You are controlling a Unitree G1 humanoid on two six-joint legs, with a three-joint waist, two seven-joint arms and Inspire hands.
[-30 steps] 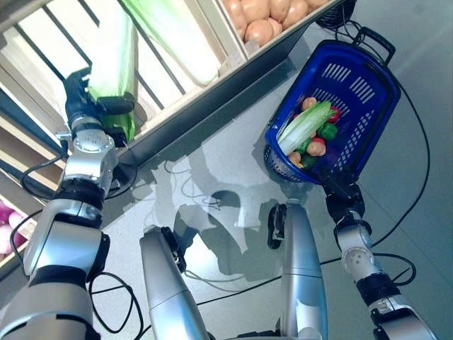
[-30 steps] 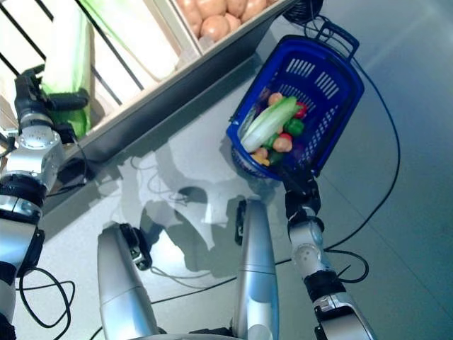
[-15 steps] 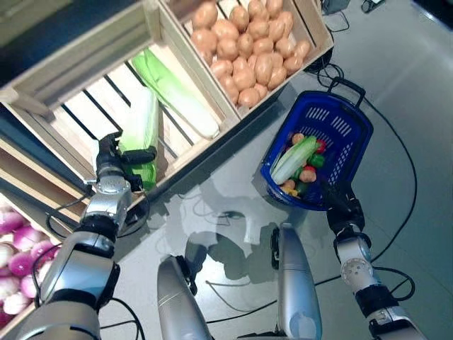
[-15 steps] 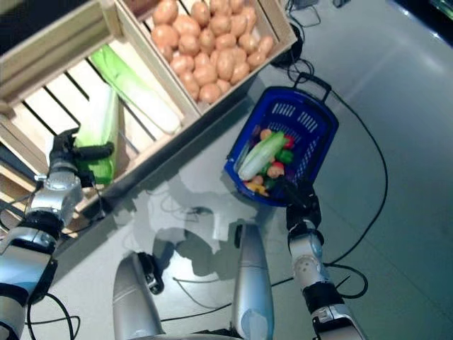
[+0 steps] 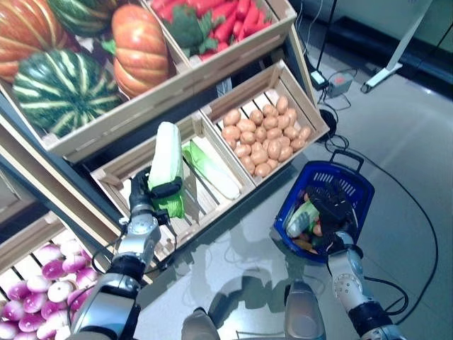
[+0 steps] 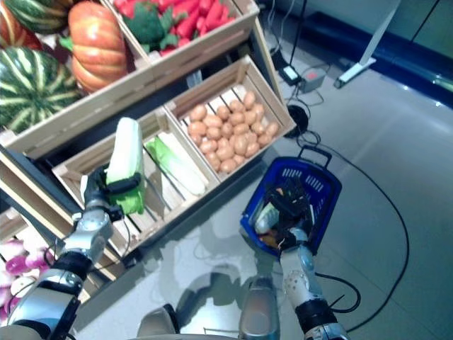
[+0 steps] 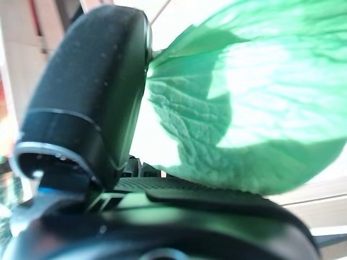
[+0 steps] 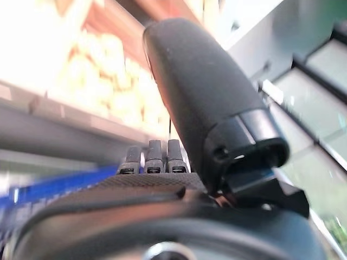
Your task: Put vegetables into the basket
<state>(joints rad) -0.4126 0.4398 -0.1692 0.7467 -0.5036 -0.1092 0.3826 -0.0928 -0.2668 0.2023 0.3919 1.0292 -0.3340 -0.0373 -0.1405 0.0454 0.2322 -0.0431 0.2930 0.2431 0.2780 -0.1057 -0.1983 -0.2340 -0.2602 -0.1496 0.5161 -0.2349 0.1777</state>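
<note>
My left hand [image 5: 145, 193] is shut on a pale green napa cabbage [image 5: 168, 159], held upright just above the slatted wooden crate [image 5: 117, 168]. In the left wrist view its leaf [image 7: 244, 103] fills the space beside the thumb [image 7: 92, 103]. A blue plastic basket [image 5: 357, 185] stands at the lower right. My right hand [image 5: 330, 209] is open above it. Inside the basket lie another cabbage [image 5: 301, 218] and small red, green and orange vegetables, partly hidden by the hand.
A second cabbage [image 5: 212, 166] lies in the same crate. Next to it is a crate of potatoes [image 5: 262, 138]. The shelf above holds pumpkins [image 5: 138, 46], a striped squash [image 5: 64, 88] and red peppers [image 5: 226, 14]. Purple onions [image 5: 35, 304] lie at the lower left.
The camera has tilted up, so the upper shelves now show and everything sits lower in view. The left hand now holds the cabbage; the right is open above the basket.
</note>
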